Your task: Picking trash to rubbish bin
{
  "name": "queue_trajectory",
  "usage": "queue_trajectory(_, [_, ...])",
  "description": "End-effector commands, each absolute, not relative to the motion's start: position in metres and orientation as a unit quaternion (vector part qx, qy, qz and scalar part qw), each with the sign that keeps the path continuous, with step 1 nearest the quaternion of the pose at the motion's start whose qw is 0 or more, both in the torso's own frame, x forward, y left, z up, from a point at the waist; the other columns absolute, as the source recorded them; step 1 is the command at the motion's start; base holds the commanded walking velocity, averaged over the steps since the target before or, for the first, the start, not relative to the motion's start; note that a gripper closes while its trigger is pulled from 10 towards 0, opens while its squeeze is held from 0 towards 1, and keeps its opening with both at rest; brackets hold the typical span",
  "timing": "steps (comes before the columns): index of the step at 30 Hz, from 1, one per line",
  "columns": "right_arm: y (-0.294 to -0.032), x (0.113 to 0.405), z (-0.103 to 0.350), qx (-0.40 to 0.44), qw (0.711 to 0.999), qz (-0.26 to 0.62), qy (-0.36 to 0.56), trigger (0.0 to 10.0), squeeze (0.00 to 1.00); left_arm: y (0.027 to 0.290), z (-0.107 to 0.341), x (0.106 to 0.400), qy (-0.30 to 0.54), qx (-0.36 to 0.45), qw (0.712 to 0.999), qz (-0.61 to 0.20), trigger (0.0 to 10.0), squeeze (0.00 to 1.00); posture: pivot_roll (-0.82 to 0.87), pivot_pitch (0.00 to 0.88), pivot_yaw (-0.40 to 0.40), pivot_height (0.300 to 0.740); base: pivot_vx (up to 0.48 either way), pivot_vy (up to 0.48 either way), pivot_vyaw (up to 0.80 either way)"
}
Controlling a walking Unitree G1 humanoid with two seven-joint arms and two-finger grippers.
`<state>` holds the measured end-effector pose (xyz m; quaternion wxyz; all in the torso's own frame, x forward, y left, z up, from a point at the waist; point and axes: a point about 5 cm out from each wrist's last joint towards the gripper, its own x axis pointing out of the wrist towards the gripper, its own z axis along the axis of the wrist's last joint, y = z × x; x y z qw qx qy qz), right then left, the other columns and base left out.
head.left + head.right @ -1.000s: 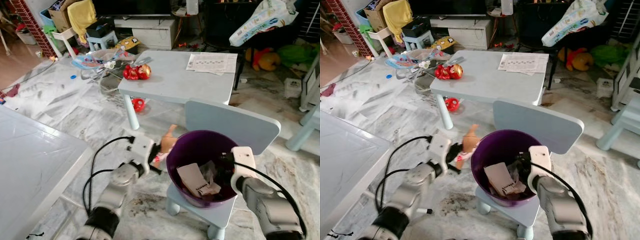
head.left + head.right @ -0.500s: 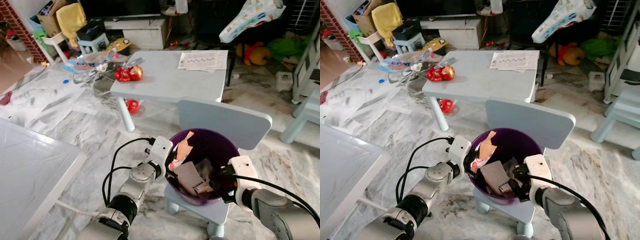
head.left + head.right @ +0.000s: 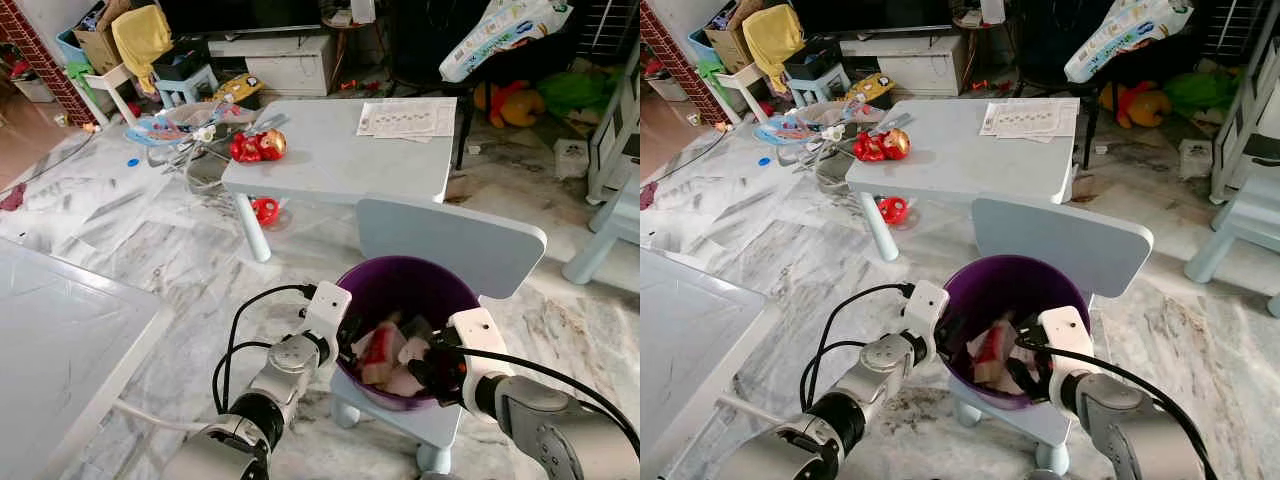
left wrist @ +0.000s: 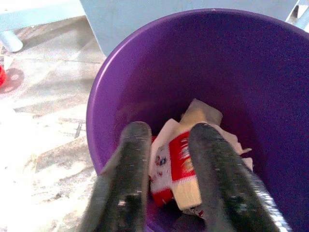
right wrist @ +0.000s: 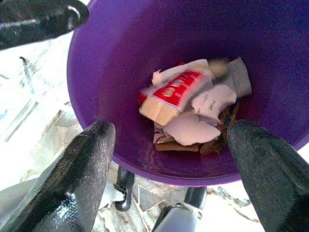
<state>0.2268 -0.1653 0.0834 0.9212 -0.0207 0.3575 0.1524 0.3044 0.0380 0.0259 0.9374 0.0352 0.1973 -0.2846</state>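
Lying tilted in the purple bin [image 4: 120, 87], red-and-white packet [image 4: 176, 166]; left pincer [image 4: 166, 140] released above; right pincer [image 5: 169, 145] spread.

Glossy purple plastic bin [image 4: 116, 87], crumpled paper trash [image 5: 186, 104], veined polished marble floor [image 3: 150, 240].

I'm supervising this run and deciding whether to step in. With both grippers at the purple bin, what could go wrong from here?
1. The purple bin stands on a small blue chair, not on the floor; a nudge from either arm as it pulls away might tip it.
2. The left gripper, open, hangs over the red and white packet inside; it may snag the packet and lift it out.
3. The right gripper, open, straddles the rim and could catch it.
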Motion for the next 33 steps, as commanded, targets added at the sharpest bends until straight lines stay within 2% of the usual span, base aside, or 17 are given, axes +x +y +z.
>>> queue_trajectory(1, [-0.158,0.228,0.086,-0.022,0.921,0.167,0.353,10.0,0.0,0.044,0.028,0.309,0.197,0.035,0.941,-0.275,10.0,1.0,-0.26,0.099,0.182,0.74,0.0,0.0,0.0])
queue_trajectory(8, [-0.155,0.231,0.086,-0.025,0.92,0.173,0.35,10.0,0.0,0.05,0.029,0.313,0.196,0.04,0.944,-0.263,10.0,1.0,-0.23,0.085,0.174,0.74,0.0,0.0,0.0])
queue_trajectory(13, [-0.15,0.243,0.087,-0.044,0.926,0.179,0.329,10.0,0.0,0.061,0.043,0.324,0.164,0.011,0.956,-0.243,10.0,1.0,-0.2,0.07,0.163,0.74,0.0,0.0,0.0])
queue_trajectory(19, [-0.145,0.255,0.091,-0.067,0.932,0.188,0.302,10.0,0.0,0.075,0.066,0.341,0.108,-0.032,0.971,-0.211,10.0,1.0,-0.17,0.05,0.147,0.74,0.0,0.0,0.0])
queue_trajectory(23, [-0.142,0.269,0.098,-0.088,0.946,0.172,0.259,10.0,0.0,0.086,0.097,0.352,0.015,-0.036,0.982,-0.186,10.0,1.0,-0.15,0.042,0.137,0.74,0.0,0.0,0.0])
queue_trajectory(28, [-0.14,0.285,0.116,-0.075,0.969,0.145,0.188,10.0,0.0,0.115,0.119,0.354,-0.055,-0.005,0.993,-0.109,10.0,1.0,-0.13,0.039,0.135,0.74,0.0,0.0,0.0])
queue_trajectory(29, [-0.139,0.291,0.124,-0.069,0.975,0.138,0.159,10.0,0.0,0.134,0.122,0.35,-0.073,0.031,0.995,-0.064,10.0,1.0,-0.12,0.036,0.133,0.74,0.0,0.0,0.0])
queue_trajectory(31, [-0.139,0.293,0.126,-0.069,0.977,0.137,0.151,10.0,0.0,0.141,0.122,0.348,-0.076,0.041,0.995,-0.051,10.0,1.0,-0.12,0.036,0.131,0.74,0.0,0.0,0.0])
queue_trajectory(33, [-0.138,0.298,0.132,-0.063,0.981,0.127,0.13,10.0,0.0,0.162,0.116,0.338,-0.074,0.056,0.996,-0.017,10.0,1.0,-0.1,0.034,0.124,0.74,0.0,0.0,0.0])
